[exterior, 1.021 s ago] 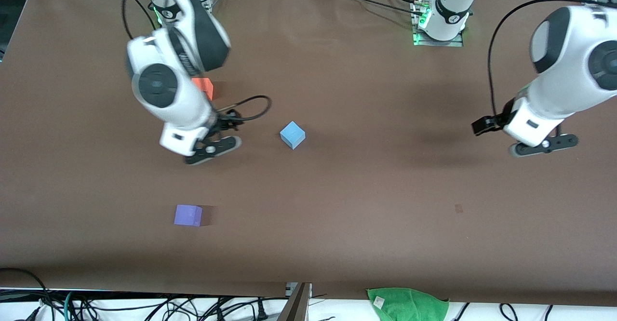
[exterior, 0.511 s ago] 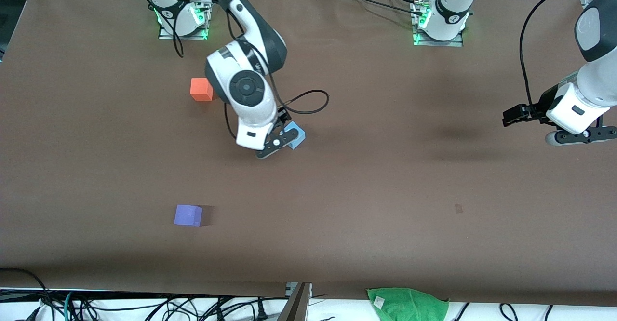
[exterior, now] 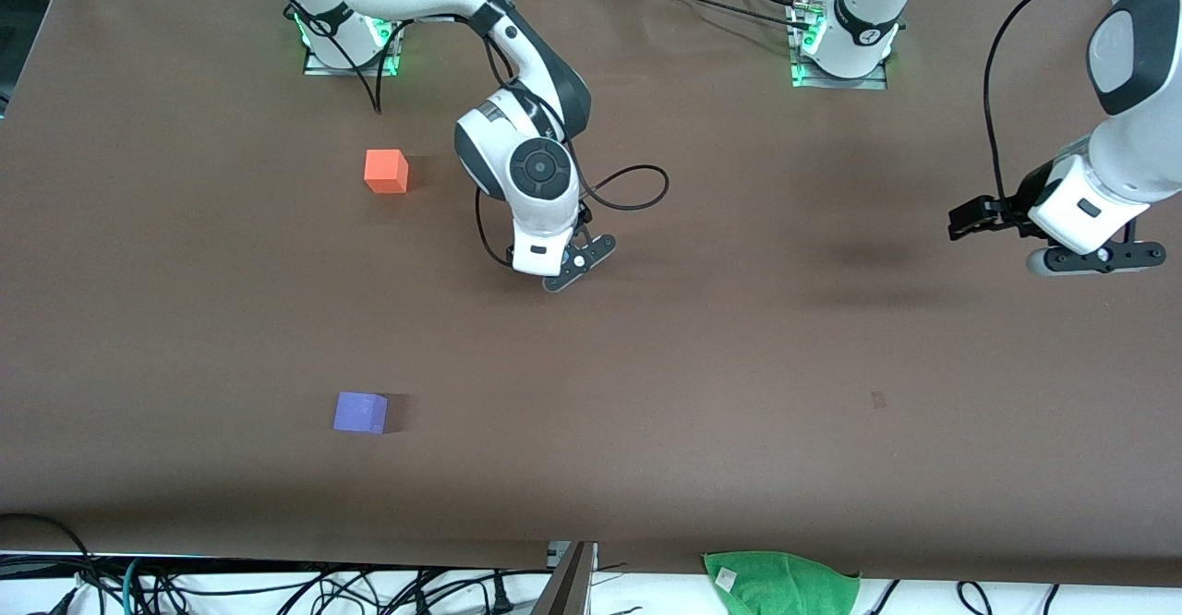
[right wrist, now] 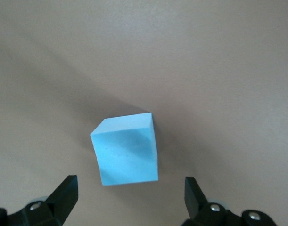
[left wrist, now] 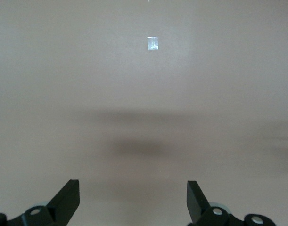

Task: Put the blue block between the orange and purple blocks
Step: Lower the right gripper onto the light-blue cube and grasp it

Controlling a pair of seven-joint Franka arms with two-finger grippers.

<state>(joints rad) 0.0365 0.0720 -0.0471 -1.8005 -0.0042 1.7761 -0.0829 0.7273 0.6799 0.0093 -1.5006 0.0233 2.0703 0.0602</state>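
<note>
The blue block (right wrist: pixel 127 150) lies on the brown table just ahead of my right gripper (right wrist: pixel 130 183), whose fingers are open and wider than the block. In the front view the right gripper (exterior: pixel 568 269) hangs over the block and hides it. The orange block (exterior: pixel 386 172) sits toward the right arm's base. The purple block (exterior: pixel 360 413) sits nearer the front camera, roughly in line with the orange one. My left gripper (exterior: pixel 1090 259) is open and empty over bare table (left wrist: pixel 133 186) at the left arm's end.
A green cloth (exterior: pixel 780 583) lies off the table's edge nearest the front camera. A small pale mark (left wrist: pixel 152 43) shows on the table ahead of the left gripper. Cables trail from the arm bases.
My right arm has swung from beside the orange block to over the blue block, now covering it in the front view. The left arm shifted slightly. The blocks have not moved.
</note>
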